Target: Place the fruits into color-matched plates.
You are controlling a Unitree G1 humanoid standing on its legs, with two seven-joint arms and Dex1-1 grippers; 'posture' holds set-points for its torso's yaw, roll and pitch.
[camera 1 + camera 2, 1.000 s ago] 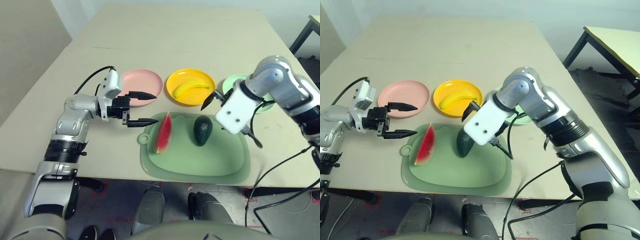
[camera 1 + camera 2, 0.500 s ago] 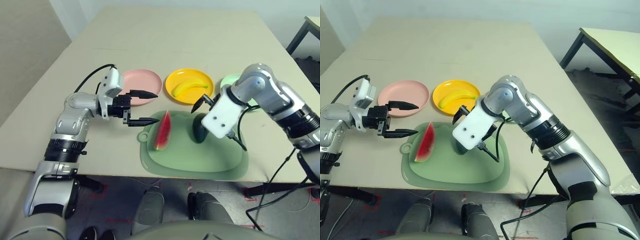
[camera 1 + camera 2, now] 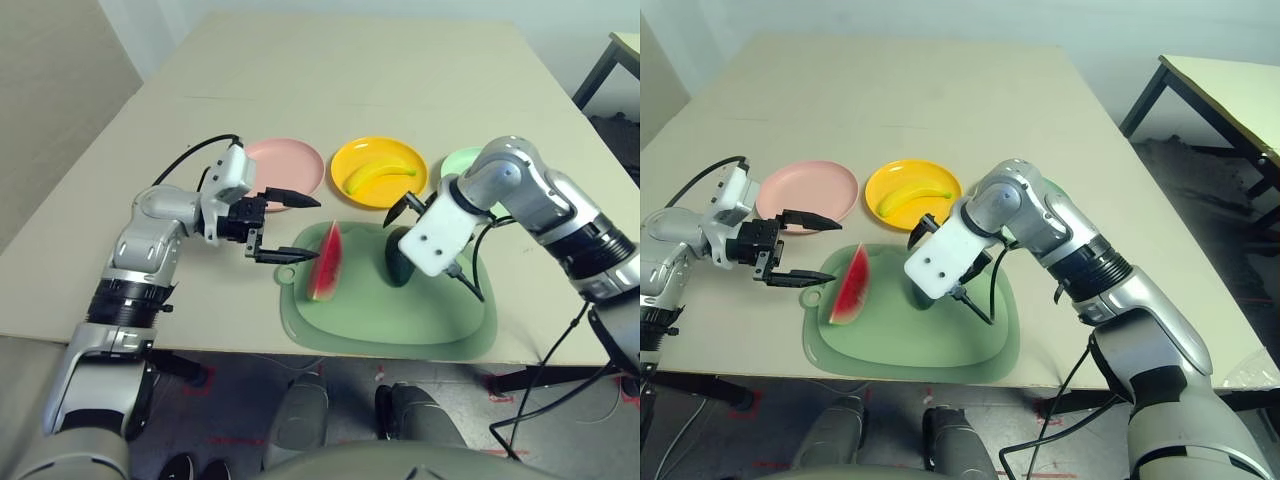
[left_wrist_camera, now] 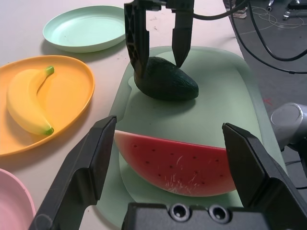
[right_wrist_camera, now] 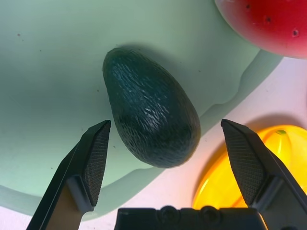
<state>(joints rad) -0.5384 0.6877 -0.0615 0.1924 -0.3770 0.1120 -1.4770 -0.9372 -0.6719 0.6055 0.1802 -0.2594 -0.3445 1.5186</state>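
The red watermelon wedge (image 3: pixel 325 262) and the dark green avocado (image 3: pixel 399 268) lie on a pale green mat (image 3: pixel 390 310). My right gripper (image 5: pixel 163 124) hangs open over the avocado, one finger on each side of it. My left gripper (image 3: pixel 305 230) is open just left of the wedge, higher than it and pointing at it, with nothing between its fingers. The yellow banana (image 3: pixel 380 176) lies in the yellow plate (image 3: pixel 352 158). To that plate's left stands the pink plate (image 3: pixel 290 160), bare. The mint green plate (image 3: pixel 462 160) is partly hidden behind my right arm.
The mat with its handle hole (image 3: pixel 288 276) lies near the table's front edge. The three plates stand in a row just beyond it. Black cables trail from both wrists. A dark table leg (image 3: pixel 600 70) shows at the far right.
My right gripper has shifted only a little, staying over the avocado. My left gripper has edged right, closer to the watermelon wedge.
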